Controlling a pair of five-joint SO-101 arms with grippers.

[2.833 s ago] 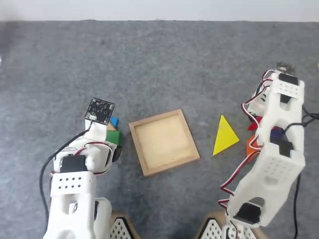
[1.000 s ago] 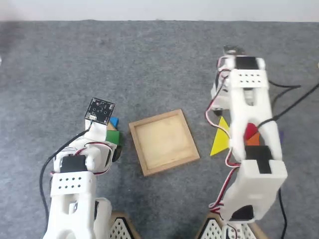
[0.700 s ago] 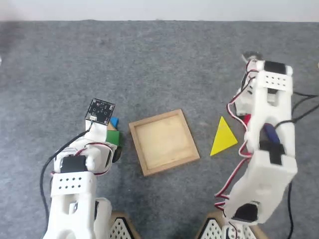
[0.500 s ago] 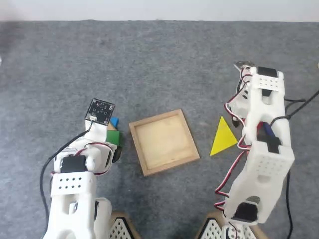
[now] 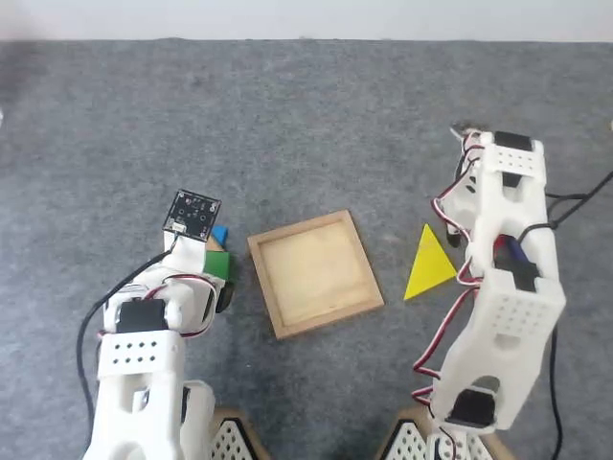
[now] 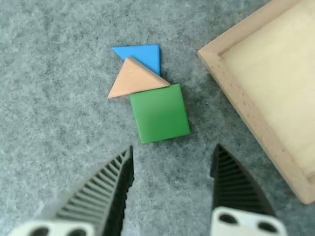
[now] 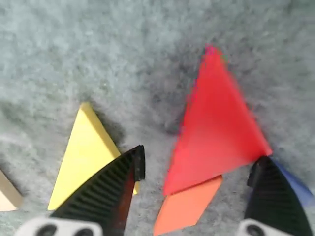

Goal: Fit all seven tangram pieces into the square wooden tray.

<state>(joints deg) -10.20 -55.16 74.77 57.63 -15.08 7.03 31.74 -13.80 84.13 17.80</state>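
Observation:
The square wooden tray (image 5: pixel 264 287) lies bare in the middle of the grey mat. Left of it sit a green square (image 6: pixel 159 113), a tan triangle (image 6: pixel 135 78) and a blue triangle (image 6: pixel 140 54), touching one another. My left gripper (image 6: pixel 172 172) hovers open just short of the green square (image 5: pixel 217 264). Right of the tray lies a yellow triangle (image 5: pixel 429 264). My right gripper (image 7: pixel 194 182) is open above a red triangle (image 7: pixel 216 128), one finger on either side of it. An orange piece (image 7: pixel 189 204) and a dark blue piece (image 7: pixel 293 184) adjoin the red one.
The right arm (image 5: pixel 508 249) covers the red, orange and dark blue pieces from above. The yellow triangle (image 7: pixel 88 155) lies just outside one right finger. The tray's rim (image 6: pixel 239 101) runs close beside the left gripper. Open mat stretches behind the tray.
The right arm swung left over the yellow triangle, then back right, and has settled over the red piece. The left arm and the tray have not moved.

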